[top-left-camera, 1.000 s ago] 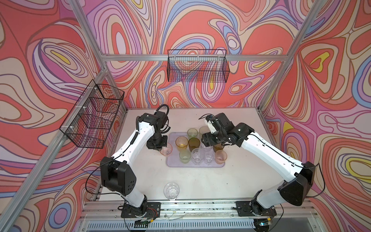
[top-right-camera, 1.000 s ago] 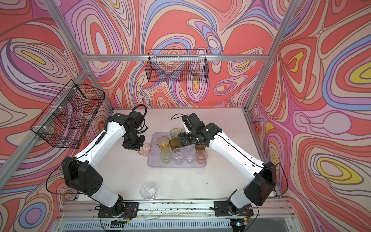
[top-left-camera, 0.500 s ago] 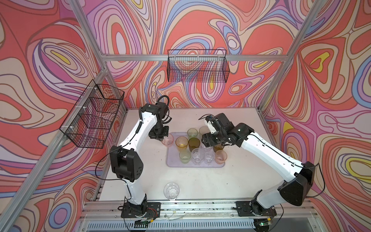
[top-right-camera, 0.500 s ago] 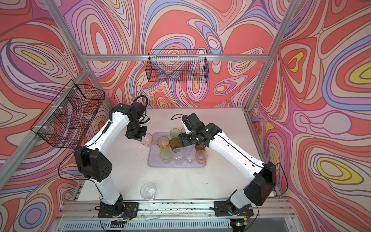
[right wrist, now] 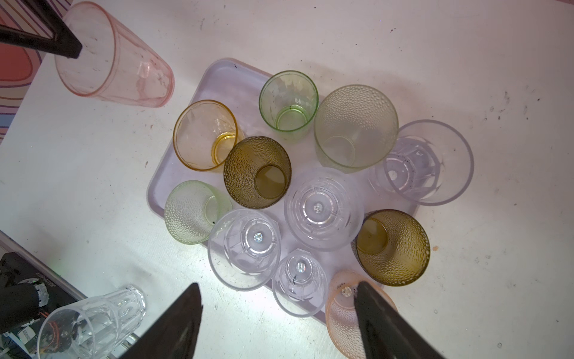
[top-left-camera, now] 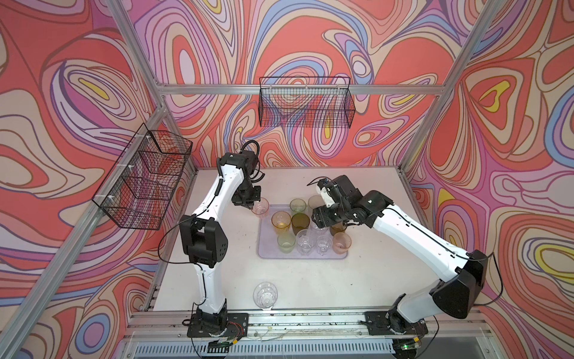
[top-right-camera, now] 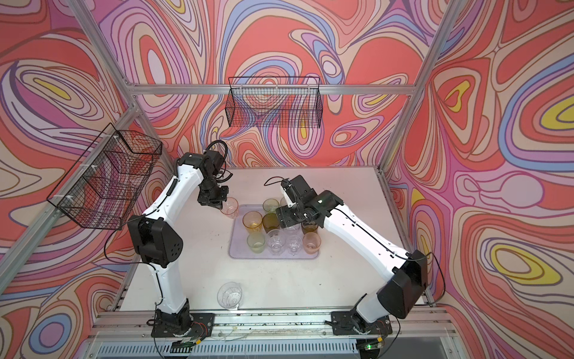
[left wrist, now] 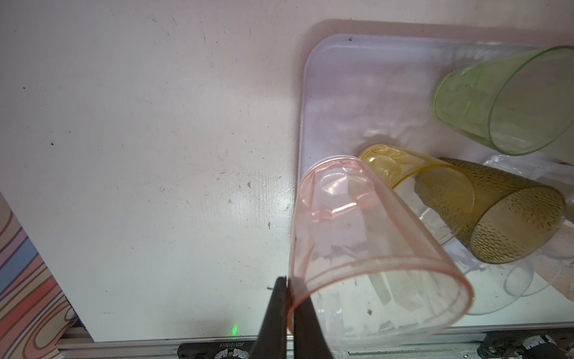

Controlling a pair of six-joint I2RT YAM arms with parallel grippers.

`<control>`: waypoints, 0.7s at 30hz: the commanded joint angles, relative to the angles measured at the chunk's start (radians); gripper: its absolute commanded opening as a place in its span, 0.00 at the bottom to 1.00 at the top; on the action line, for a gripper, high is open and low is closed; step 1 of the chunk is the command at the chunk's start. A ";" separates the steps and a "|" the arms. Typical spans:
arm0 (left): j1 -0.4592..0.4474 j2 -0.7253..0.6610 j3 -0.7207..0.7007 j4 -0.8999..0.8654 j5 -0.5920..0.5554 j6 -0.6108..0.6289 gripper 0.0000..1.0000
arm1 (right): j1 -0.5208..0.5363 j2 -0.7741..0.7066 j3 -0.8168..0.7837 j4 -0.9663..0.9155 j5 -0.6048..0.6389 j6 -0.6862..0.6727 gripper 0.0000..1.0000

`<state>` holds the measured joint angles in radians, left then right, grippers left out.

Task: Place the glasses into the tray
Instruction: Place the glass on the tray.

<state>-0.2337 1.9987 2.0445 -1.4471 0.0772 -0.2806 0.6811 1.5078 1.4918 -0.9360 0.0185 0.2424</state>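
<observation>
My left gripper (top-left-camera: 250, 208) (left wrist: 287, 279) is shut on the rim of a pink glass (top-left-camera: 260, 206) (top-right-camera: 230, 206) (left wrist: 357, 236) (right wrist: 115, 59). The glass hangs tilted by the far left corner of the lavender tray (top-left-camera: 267, 251) (top-right-camera: 237, 251) (left wrist: 341, 77) (right wrist: 223, 77). Several glasses stand in the tray, among them an amber one (top-left-camera: 281, 222), an olive one (right wrist: 257, 172) and a clear one (right wrist: 323, 208). Above the tray's right half my right gripper (top-left-camera: 321, 224) (right wrist: 278, 285) hovers open, holding nothing. One clear glass (top-left-camera: 265, 295) (top-right-camera: 230, 295) (right wrist: 90, 320) stands alone near the table's front edge.
A black wire basket (top-left-camera: 306, 105) hangs on the back wall and another (top-left-camera: 146, 180) on the left wall. The metal rail (top-left-camera: 295, 320) with both arm bases runs along the front. Bare table lies between the tray and the lone clear glass.
The left arm has carried the pink glass from beside the tray's left edge towards the back, to the tray's far left corner. The right arm has stayed still.
</observation>
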 commanded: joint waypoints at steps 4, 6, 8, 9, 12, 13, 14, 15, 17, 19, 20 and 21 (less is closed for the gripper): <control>0.008 0.079 0.101 -0.056 0.009 0.011 0.01 | -0.005 0.018 0.015 -0.011 0.002 -0.018 0.80; 0.010 0.101 0.126 -0.052 0.010 0.002 0.01 | -0.005 0.018 0.011 -0.012 0.001 -0.020 0.80; 0.011 0.118 0.141 -0.043 0.017 -0.007 0.01 | -0.005 0.018 0.007 -0.013 0.003 -0.020 0.80; 0.011 0.126 0.148 -0.040 0.018 -0.010 0.01 | -0.005 0.019 0.005 -0.011 0.002 -0.022 0.80; 0.013 0.155 0.180 -0.036 0.030 -0.018 0.01 | -0.005 0.019 0.001 -0.011 0.002 -0.022 0.80; 0.013 0.166 0.195 -0.038 0.032 -0.020 0.02 | -0.005 0.017 0.000 -0.011 0.002 -0.023 0.80; 0.013 0.178 0.206 -0.038 0.036 -0.022 0.01 | -0.005 0.018 -0.002 -0.011 0.004 -0.025 0.80; 0.014 0.185 0.214 -0.036 0.037 -0.024 0.01 | -0.005 0.018 -0.003 -0.011 0.004 -0.025 0.80; 0.014 0.200 0.230 -0.029 0.044 -0.032 0.02 | -0.005 0.016 -0.007 -0.010 0.003 -0.026 0.80; 0.014 0.212 0.241 -0.022 0.053 -0.039 0.02 | -0.005 0.014 -0.011 -0.008 0.005 -0.027 0.80; 0.014 0.219 0.247 -0.018 0.059 -0.042 0.02 | -0.005 0.014 -0.012 -0.008 0.005 -0.028 0.80; 0.015 0.225 0.253 -0.017 0.063 -0.046 0.02 | -0.005 0.014 -0.015 -0.006 0.006 -0.028 0.80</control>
<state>-0.2272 2.2005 2.2631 -1.4544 0.1177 -0.3080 0.6811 1.5169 1.4918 -0.9360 0.0185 0.2256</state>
